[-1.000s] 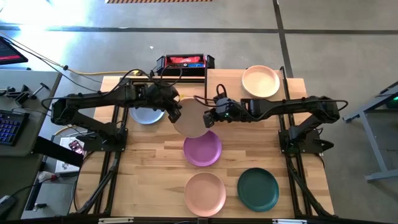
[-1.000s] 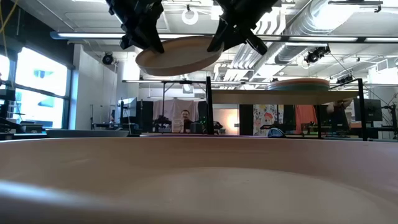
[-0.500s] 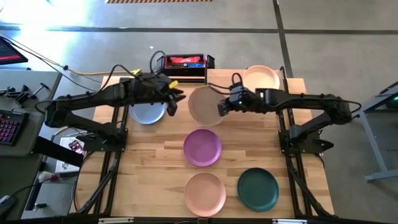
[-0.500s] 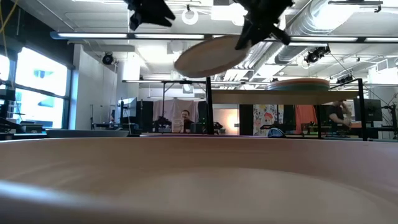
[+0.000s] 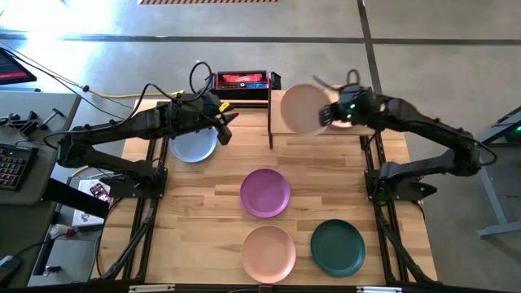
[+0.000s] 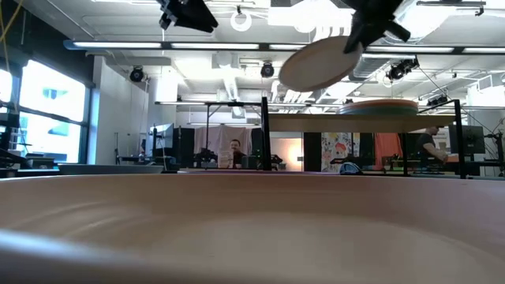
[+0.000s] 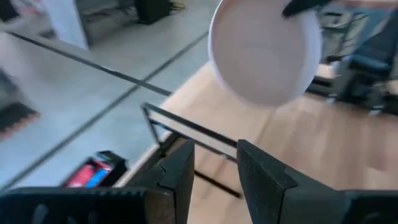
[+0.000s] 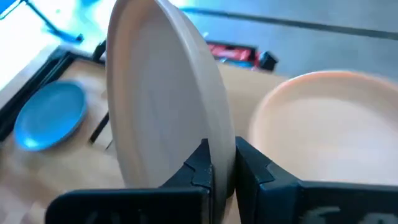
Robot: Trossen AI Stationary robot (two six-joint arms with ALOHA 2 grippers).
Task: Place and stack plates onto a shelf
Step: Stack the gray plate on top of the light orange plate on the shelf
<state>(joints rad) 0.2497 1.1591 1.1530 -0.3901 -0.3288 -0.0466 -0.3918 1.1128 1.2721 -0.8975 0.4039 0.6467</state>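
The right gripper [image 8: 219, 167] is pinching the beige plate [image 5: 305, 109] by its rim, tilted, above the shelf [image 5: 277, 122] beside the peach plate [image 8: 323, 130]. It looks light, stiff, slippery. The left gripper [image 7: 211, 171] is hanging open, empty.

You see plates: beige [image 5: 304, 110] aloft at twelve o'clock, blue [image 5: 194, 147], purple [image 5: 265, 193], pink [image 5: 269, 253], dark teal [image 5: 338, 247] and peach [image 8: 323, 130]; one shelf [image 5: 277, 114]; two arms; one red-and-black box [image 5: 242, 81].
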